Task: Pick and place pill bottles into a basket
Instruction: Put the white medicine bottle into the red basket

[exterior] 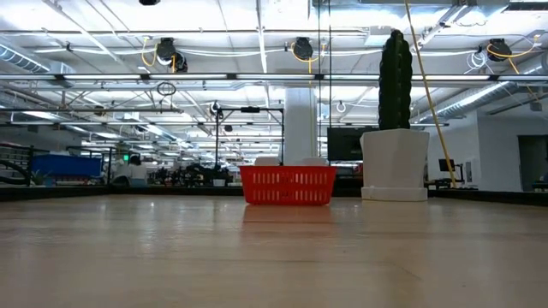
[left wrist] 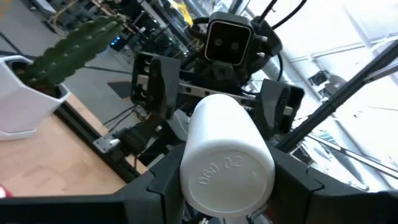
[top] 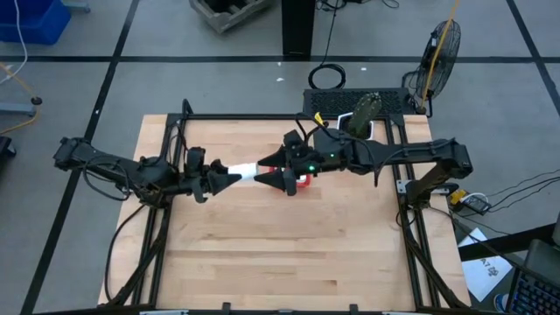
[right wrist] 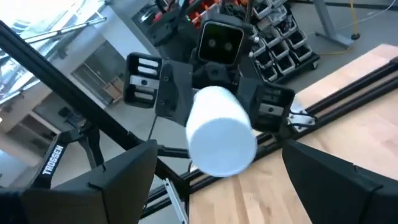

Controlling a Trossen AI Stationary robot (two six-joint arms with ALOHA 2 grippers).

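A white pill bottle is held level in mid-air between the two arms above the middle of the table, clamped by the left gripper, with raised characters on its flat end face that are read only uncertainly in the left wrist view. The right gripper is seen with fingers spread wide around the bottle's other end, high above the red basket, where "TROSSEN" is read on a dark strut. White bottle tops are glimpsed over the basket rim; a white planter with a cactus is set just beside it near the far edge, and broad bare wood is left toward the near edge.
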